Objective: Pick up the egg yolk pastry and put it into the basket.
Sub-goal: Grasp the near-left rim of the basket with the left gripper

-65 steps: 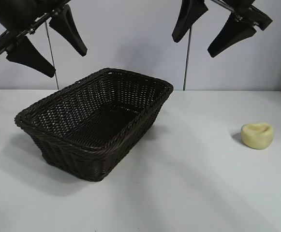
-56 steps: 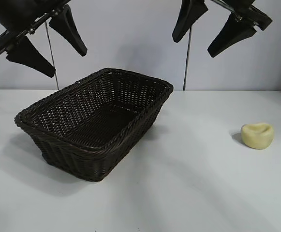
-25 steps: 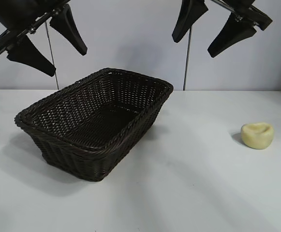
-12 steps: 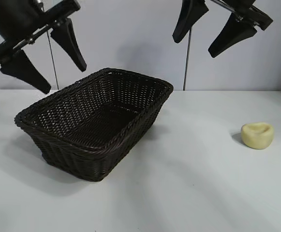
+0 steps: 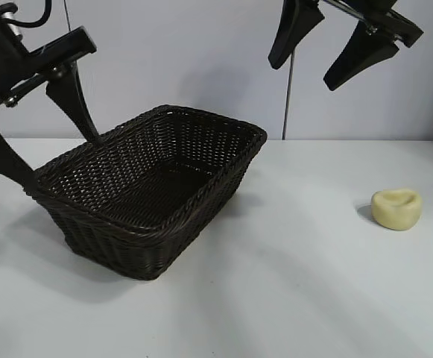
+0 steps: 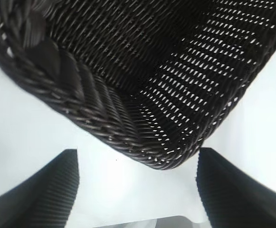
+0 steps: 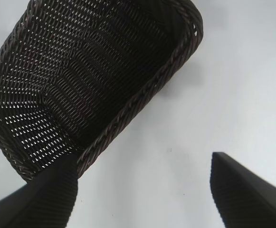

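Exterior view: the egg yolk pastry (image 5: 396, 209) sits at three o'clock on the counter (image 5: 298, 283), dent up; the basket (image 5: 145, 186) runs seven to one. Left claw (image 5: 41, 134) and right claw (image 5: 334, 46) gape, empty.

We list: one white table (image 5: 291, 298), matte, evenly lit; one pale grey wall (image 5: 194, 60) behind, two thin vertical rods (image 5: 288, 97).

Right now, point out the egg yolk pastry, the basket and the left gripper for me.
egg yolk pastry (image 5: 396, 209), exterior view, its pale front below the dent.
basket (image 5: 223, 173), exterior view, braided rim on its right side.
left gripper (image 5: 56, 156), exterior view, midway between its open fingertips.
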You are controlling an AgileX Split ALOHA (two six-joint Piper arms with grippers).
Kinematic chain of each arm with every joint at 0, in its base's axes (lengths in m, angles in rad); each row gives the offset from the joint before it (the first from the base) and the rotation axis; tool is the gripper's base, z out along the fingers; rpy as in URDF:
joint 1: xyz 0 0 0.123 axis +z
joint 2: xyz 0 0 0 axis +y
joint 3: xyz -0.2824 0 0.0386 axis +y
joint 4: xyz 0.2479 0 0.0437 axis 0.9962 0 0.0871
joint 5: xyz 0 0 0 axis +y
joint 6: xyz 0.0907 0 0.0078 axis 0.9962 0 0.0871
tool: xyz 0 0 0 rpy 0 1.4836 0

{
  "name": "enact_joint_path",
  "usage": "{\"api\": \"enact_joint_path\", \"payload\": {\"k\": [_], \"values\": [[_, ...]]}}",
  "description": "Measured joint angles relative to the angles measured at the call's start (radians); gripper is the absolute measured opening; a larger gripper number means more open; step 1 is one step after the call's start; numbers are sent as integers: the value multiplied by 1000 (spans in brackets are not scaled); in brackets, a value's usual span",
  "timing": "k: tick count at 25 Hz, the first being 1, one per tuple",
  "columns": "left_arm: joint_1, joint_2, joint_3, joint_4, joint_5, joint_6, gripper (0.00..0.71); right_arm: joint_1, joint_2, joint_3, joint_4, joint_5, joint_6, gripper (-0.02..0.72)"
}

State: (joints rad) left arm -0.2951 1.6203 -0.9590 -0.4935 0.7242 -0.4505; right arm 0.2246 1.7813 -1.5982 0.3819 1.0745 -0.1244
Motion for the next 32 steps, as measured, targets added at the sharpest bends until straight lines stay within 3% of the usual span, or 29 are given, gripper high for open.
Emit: {"api": "enact_joint_path", "payload": {"k": [7, 14, 24, 32], "values": [[-5, 0, 31, -22, -102, -94, 508, 0, 0, 0, 0, 0, 0, 558], [-64, 0, 32, -22, -171, -189, 508, 0, 0, 0, 0, 0, 0, 558], [-70, 0, 32, 144, -152, -436, 508, 0, 0, 0, 0, 0, 0, 558], [-154, 0, 32, 272, -183, -635, 508, 0, 0, 0, 0, 0, 0, 558]]}}
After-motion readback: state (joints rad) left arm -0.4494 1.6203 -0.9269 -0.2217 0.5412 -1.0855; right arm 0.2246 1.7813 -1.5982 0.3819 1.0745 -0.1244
